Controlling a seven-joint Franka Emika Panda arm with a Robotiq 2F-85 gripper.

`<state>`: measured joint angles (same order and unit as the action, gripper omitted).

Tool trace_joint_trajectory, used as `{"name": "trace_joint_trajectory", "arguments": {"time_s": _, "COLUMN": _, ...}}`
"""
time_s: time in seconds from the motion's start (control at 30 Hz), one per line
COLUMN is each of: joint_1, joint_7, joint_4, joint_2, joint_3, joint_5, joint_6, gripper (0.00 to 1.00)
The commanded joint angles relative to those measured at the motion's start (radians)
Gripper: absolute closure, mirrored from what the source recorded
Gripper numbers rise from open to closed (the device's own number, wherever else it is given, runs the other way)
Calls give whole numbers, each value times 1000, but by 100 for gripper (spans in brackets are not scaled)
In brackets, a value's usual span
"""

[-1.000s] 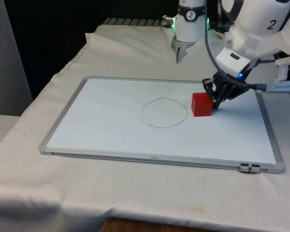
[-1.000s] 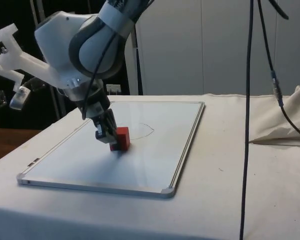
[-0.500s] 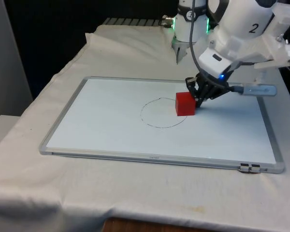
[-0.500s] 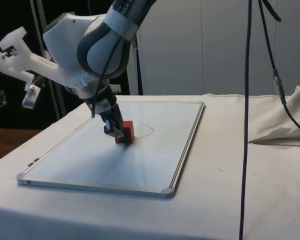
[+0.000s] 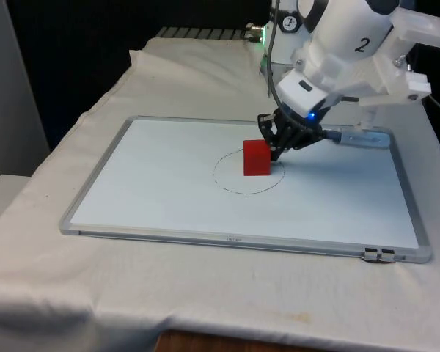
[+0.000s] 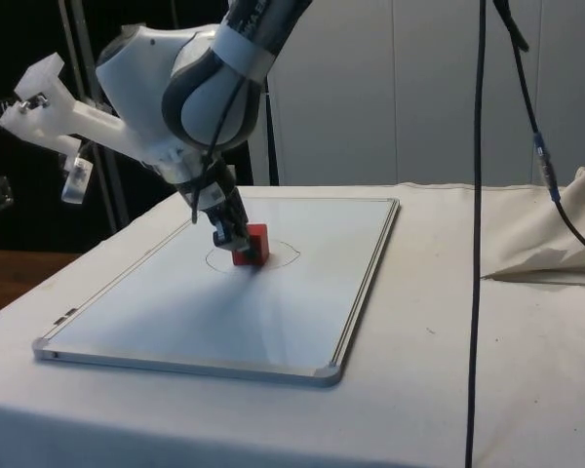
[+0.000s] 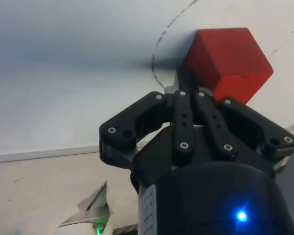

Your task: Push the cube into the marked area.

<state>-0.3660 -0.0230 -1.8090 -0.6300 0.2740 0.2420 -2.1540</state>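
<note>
A red cube (image 5: 257, 158) stands on the whiteboard (image 5: 169, 198), inside the hand-drawn circle (image 5: 227, 183), towards the circle's side at the front view's right. My black gripper (image 5: 270, 147) is shut, its fingertips low against the cube's face on the front view's right. In the side view the cube (image 6: 253, 245) sits within the circle (image 6: 278, 261) with the gripper (image 6: 225, 237) touching it. The wrist view has the shut fingers (image 7: 186, 83) pressed against the cube (image 7: 228, 56), beside the drawn line (image 7: 161, 39).
The whiteboard has a grey frame (image 5: 235, 240) and lies flat on the white cloth (image 5: 95, 293). Folded cloth (image 6: 556, 239) lies at the side view's right, and a dark cable (image 6: 478, 224) hangs there. The arm's bulk (image 5: 352, 51) overhangs the board's far right.
The gripper has slid towards the front view's left, pushing the cube from just outside the circle's right rim to inside the circle. The fingers stayed shut.
</note>
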Motion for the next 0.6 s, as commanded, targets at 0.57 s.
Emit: {"name": "trace_joint_trajectory", "arguments": {"time_s": 0.57, "joint_1": -11, "joint_7": -87, "joint_4": -52, "joint_2": 97, "joint_3": -14, "joint_5": 24, "joint_6": 14, "gripper": 100}}
